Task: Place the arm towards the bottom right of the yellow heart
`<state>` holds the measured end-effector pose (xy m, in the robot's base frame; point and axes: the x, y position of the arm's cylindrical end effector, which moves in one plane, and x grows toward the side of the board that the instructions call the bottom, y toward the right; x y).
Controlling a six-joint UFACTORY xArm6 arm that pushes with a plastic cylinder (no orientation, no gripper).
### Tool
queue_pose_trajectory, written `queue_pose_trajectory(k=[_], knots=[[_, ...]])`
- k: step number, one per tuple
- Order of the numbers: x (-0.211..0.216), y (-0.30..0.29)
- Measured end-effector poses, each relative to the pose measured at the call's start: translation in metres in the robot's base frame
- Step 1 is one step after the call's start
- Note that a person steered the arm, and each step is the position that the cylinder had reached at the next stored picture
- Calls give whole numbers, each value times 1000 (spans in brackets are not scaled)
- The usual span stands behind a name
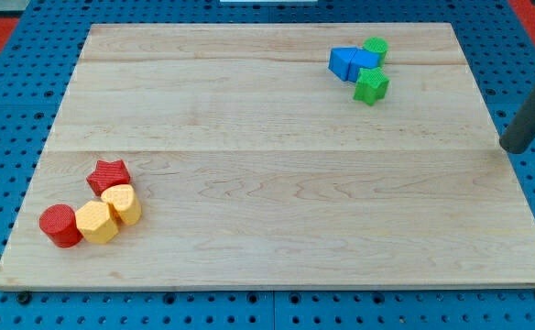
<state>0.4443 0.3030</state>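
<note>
Nearest the view's bottom, yellow hexagon (124, 203) sits beside red cylinder (60, 225); my tip (510, 147), a bare rod without jaws, stands well apart; approach pending, leftward travel required

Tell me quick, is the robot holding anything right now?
No gripper here: just my tip at the board's right edge, touching no block, holding nothing, far right of the yellow heart.

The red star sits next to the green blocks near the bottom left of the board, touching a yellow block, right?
Not quite. The red star sits near the bottom left and touches a yellow block, but its neighbours are yellow and red, not green. The camera view shows the green blocks far off at the top right, beside the blue ones.
</note>
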Motion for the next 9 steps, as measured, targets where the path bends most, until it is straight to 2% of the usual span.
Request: queue_pose_trajectory(k=[2,4,5,6,7,8,9], knots=[[-4,0],[-56,-23],[13,-20],[114,-21],[174,-41],[174,-56],[174,-167]])
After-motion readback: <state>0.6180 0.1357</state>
